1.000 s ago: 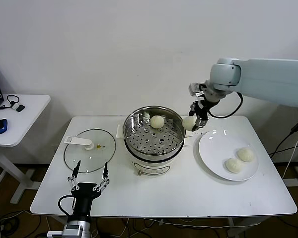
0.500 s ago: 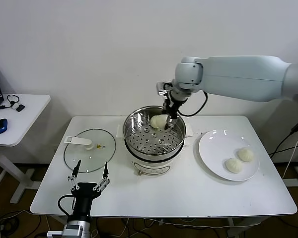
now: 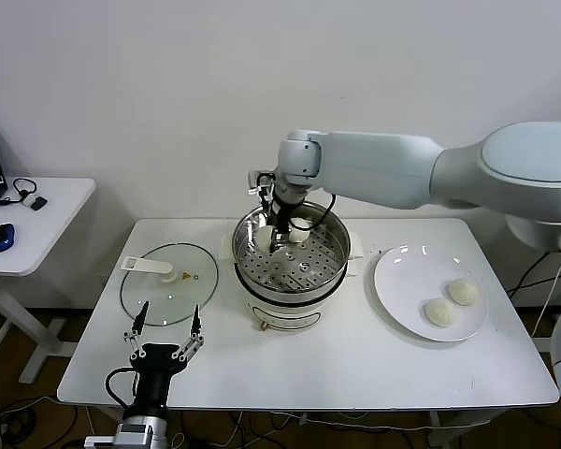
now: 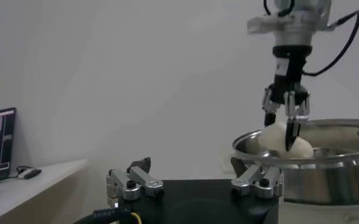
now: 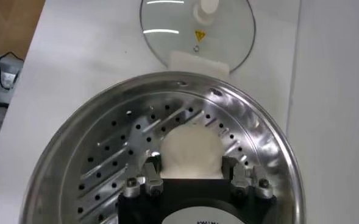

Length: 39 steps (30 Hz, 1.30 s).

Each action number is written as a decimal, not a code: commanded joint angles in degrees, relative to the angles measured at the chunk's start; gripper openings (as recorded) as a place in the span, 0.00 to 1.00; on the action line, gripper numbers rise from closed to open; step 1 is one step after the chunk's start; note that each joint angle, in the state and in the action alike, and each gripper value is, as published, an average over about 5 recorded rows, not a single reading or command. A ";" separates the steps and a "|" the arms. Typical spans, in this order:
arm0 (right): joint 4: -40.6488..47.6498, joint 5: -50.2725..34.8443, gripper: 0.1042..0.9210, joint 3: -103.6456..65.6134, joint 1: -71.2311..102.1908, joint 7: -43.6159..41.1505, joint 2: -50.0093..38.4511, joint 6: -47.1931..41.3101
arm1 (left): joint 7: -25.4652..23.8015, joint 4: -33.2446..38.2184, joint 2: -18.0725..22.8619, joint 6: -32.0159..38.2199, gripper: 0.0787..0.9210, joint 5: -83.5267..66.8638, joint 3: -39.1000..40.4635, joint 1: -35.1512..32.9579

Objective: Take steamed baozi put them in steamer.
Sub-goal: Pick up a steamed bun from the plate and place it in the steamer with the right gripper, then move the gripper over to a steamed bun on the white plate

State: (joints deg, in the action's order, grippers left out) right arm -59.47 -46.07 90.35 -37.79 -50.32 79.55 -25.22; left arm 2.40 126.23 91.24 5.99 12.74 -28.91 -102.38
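My right gripper (image 3: 269,240) reaches into the left back part of the steamer (image 3: 329,271), shut on a cream-white baozi (image 3: 264,238). The right wrist view has that baozi (image 5: 190,151) between the two fingers, over the perforated tray (image 5: 115,164). From the left wrist view the held baozi (image 4: 281,137) sits at about rim height of the steamer (image 4: 325,161). Another baozi (image 3: 300,230) lies at the back of the tray. Two more baozi (image 3: 464,291) (image 3: 439,311) lie on the white plate (image 3: 402,281). My left gripper (image 3: 166,339) waits open, high above the table's front left.
The glass lid (image 3: 168,283) with its white handle lies flat left of the steamer, also in the right wrist view as the lid (image 5: 197,24). A small side table (image 3: 37,220) with a blue mouse stands at the far left. The wall is close behind the steamer.
My right arm has carried the baozi leftward from beside the plate, across the steamer, and lowered it at the pot's left back. The left arm has not moved.
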 commanded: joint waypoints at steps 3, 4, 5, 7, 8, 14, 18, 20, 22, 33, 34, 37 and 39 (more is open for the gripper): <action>5.90 1.97 0.65 -2.12 5.95 0.06 3.80 -0.20 | -0.08 -0.04 0.21 -0.15 0.88 -0.12 -0.11 0.29; 6.08 2.03 0.65 -2.18 6.05 0.03 3.83 -0.18 | -0.10 -0.04 0.22 -0.18 0.88 -0.14 -0.13 0.35; 6.22 2.05 0.65 -2.24 6.12 0.00 3.84 -0.14 | -0.12 -0.03 0.22 -0.20 0.88 -0.15 -0.15 0.40; 6.39 2.08 0.65 -2.36 6.24 -0.07 3.79 -0.08 | -0.16 -0.03 0.22 -0.25 0.88 -0.17 -0.19 0.46; 6.40 2.10 0.65 -2.41 6.28 -0.12 3.76 -0.03 | -0.18 -0.02 0.21 -0.28 0.88 -0.18 -0.21 0.47; 6.31 2.95 0.69 -3.98 6.83 -0.12 3.37 0.01 | -0.21 0.07 0.22 -0.36 0.88 -0.17 -0.23 0.39; 6.22 2.82 0.81 -4.70 5.81 -0.05 2.85 -0.01 | -0.28 0.46 0.27 -0.52 0.88 -0.17 -0.19 0.30; 5.62 2.51 0.86 -4.54 4.58 -0.36 2.25 0.12 | -0.30 0.59 0.25 -0.56 0.88 -0.17 -0.19 0.21; 4.47 1.89 0.87 -4.08 3.09 -0.65 1.29 0.16 | -0.30 0.68 0.22 -0.59 0.88 -0.16 -0.18 0.08; -6.85 -1.38 0.88 4.73 -10.11 -5.51 -9.71 4.65 | -0.33 1.37 0.06 -0.47 0.88 0.52 0.24 -0.95; -7.36 -1.08 0.88 5.53 -10.84 -5.96 -11.01 5.19 | -0.32 1.37 0.05 -0.39 0.88 0.68 0.29 -1.09; -9.46 0.19 0.88 7.57 -12.71 -7.01 -15.69 6.23 | -0.22 1.37 0.00 -0.25 0.88 0.94 0.36 -1.48; -11.39 1.04 0.88 9.04 -13.87 -7.30 -18.91 6.53 | -0.14 1.37 -0.01 -0.21 0.88 0.98 0.31 -1.66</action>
State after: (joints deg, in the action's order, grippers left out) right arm -63.62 -45.78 93.18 -43.98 -54.89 71.92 -21.46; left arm 2.15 127.47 91.33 5.62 13.39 -28.56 -103.68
